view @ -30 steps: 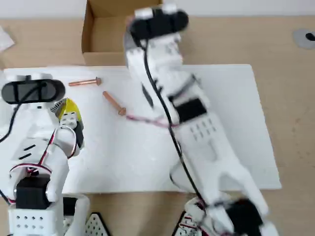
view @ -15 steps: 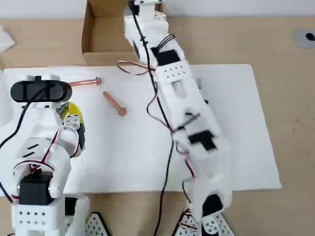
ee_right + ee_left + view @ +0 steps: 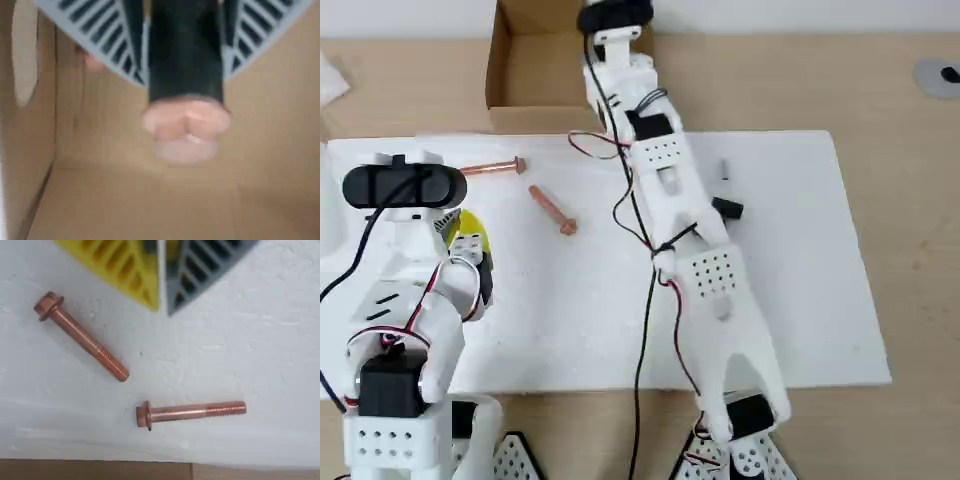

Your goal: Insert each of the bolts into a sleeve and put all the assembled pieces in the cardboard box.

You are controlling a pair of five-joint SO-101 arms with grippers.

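right arm reaches long toward 12 o'clock, wrist over the cardboard box point(image 3: 502, 70). right jaws pinch a black sleeve point(image 3: 185, 50) with a bolt point(image 3: 186, 125) poking out, hanging above the box floor. the piece looks light and rigid (bolt probably loose in the bore, could slide out if tipped), so grip the sleeve. left arm is folded at 8 o'clock, left jaws pressed together, empty, above a loose bolt point(image 3: 82, 337) and a second bolt point(image 3: 192, 412) on the white sheet point(image 3: 260, 340).

Bright, even light; soft shadows
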